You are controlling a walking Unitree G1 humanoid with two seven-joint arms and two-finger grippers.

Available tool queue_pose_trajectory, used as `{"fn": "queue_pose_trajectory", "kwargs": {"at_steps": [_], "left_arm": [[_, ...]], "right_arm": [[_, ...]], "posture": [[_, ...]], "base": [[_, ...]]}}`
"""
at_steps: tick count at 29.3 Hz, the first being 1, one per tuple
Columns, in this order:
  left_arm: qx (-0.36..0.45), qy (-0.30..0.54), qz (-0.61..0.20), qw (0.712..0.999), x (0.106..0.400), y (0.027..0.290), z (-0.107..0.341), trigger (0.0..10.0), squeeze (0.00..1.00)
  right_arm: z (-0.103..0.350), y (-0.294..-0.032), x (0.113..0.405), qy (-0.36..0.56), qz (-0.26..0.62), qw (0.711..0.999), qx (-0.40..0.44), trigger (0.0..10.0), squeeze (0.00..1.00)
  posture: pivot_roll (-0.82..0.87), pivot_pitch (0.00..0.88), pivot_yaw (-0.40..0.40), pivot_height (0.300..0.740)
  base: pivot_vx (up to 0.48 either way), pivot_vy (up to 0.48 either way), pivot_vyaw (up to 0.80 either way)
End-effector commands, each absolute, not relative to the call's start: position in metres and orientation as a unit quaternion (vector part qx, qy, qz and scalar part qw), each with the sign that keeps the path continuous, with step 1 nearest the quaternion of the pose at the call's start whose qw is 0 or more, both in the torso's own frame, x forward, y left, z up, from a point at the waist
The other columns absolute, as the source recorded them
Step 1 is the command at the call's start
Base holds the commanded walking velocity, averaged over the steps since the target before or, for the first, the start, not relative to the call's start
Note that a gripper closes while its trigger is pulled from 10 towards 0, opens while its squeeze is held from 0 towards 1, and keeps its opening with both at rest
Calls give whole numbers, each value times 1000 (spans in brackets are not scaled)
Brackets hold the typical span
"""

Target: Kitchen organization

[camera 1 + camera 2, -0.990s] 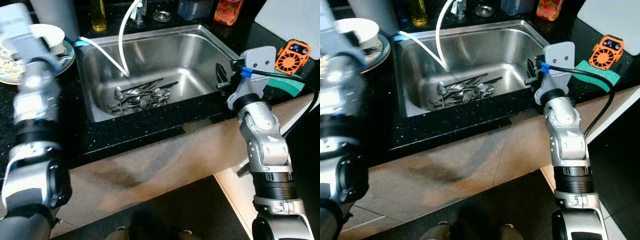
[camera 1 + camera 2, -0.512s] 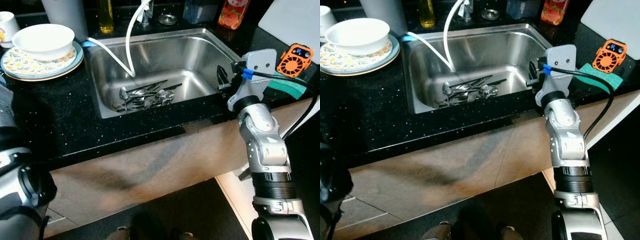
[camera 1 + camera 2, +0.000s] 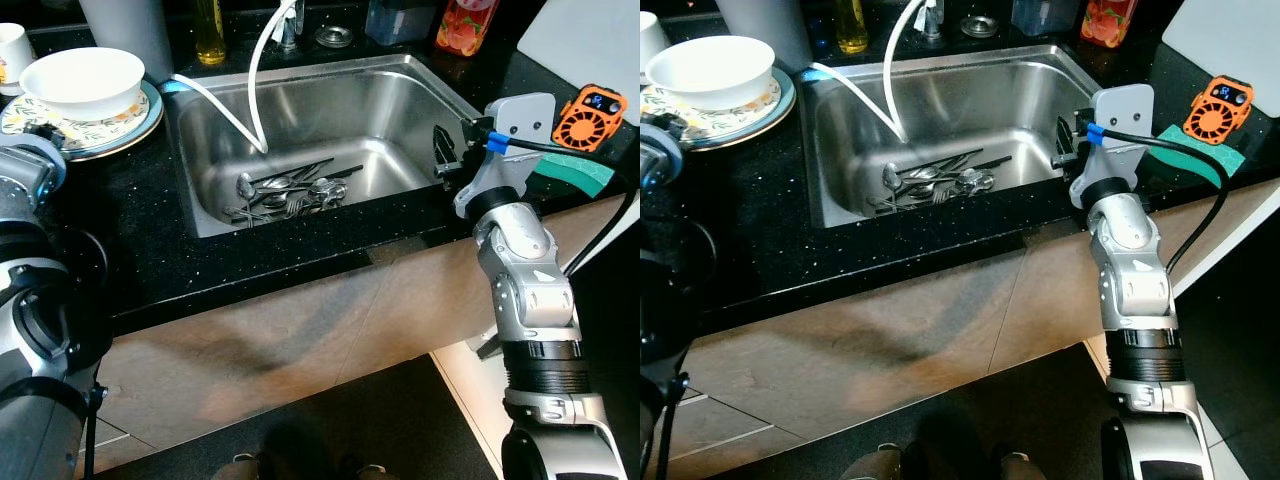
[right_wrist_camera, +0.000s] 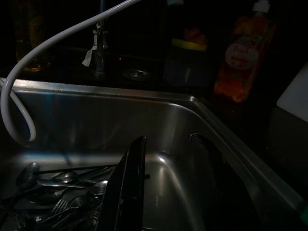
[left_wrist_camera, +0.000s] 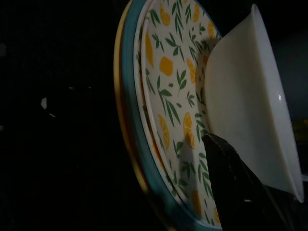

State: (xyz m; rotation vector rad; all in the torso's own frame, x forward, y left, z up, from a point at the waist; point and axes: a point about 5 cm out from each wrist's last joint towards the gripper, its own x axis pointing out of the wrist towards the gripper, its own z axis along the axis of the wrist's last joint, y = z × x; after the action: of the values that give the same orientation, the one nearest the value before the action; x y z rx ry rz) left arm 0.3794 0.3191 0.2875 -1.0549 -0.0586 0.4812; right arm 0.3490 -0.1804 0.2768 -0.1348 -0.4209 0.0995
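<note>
White bowl point(image 3: 82, 80) is seen on blue-rimmed plate point(image 5: 159, 125) patterned with yellow lemons, green leaves. Countertop point(image 3: 140, 240) black, speckled. Sink point(image 3: 400, 105) silver steel, hose point(image 3: 255, 70) white. Fan point(image 3: 586, 115) orange, bottle point(image 3: 460, 25) orange.

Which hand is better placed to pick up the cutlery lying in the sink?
Right, probably. The right hand hangs open at the sink edge beside the cutlery; the left hand is over at the floral plate.
</note>
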Motion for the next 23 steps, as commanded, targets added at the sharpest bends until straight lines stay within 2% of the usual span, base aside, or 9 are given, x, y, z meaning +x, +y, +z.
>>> {"fn": "queue_pose_trajectory", "kwargs": {"at_steps": [1, 2, 3, 4, 13, 18, 19, 20, 23], "left_arm": [[-514, 0, 231, 826, 382, 318, 275, 10000, 0], [-514, 0, 231, 826, 382, 318, 275, 10000, 0], [-518, 2, 238, 822, 382, 318, 271, 471, 0], [-520, -1, 243, 819, 382, 318, 268, 0, 0], [-561, -48, 219, 797, 381, 319, 266, 0, 0], [-570, -75, 177, 799, 381, 315, 276, 0, 0], [-571, -84, 162, 801, 382, 313, 280, 2588, 0], [-573, -96, 154, 799, 381, 311, 284, 10000, 0], [-575, -130, 136, 796, 376, 307, 293, 10000, 0]], "right_arm": [[277, -182, 350, -211, 48, 974, -64, 10000, 0], [277, -182, 350, -211, 48, 974, -64, 10000, 0], [277, -181, 350, -211, 48, 974, -64, 10000, 0], [277, -182, 350, -211, 49, 974, -63, 10000, 0], [277, -179, 351, -211, 54, 974, -59, 10000, 0], [278, -178, 352, -212, 56, 974, -58, 10000, 0], [278, -178, 352, -212, 56, 974, -59, 10000, 0], [278, -178, 352, -211, 56, 974, -59, 10000, 0], [277, -179, 351, -210, 56, 974, -60, 10000, 0]], "posture": [[125, 147, -19, 740], [125, 147, -19, 740], [125, 147, -19, 740], [125, 147, -19, 740], [129, 155, -29, 740], [129, 155, -29, 740], [129, 155, -29, 740], [129, 155, -29, 740], [130, 161, -24, 740]], "base": [[0, 0, 0], [0, 0, 0], [0, 0, 0], [0, 0, 0], [0, 0, 0], [0, 0, 0], [0, 0, 0], [0, 0, 0], [0, 0, 0]]}}
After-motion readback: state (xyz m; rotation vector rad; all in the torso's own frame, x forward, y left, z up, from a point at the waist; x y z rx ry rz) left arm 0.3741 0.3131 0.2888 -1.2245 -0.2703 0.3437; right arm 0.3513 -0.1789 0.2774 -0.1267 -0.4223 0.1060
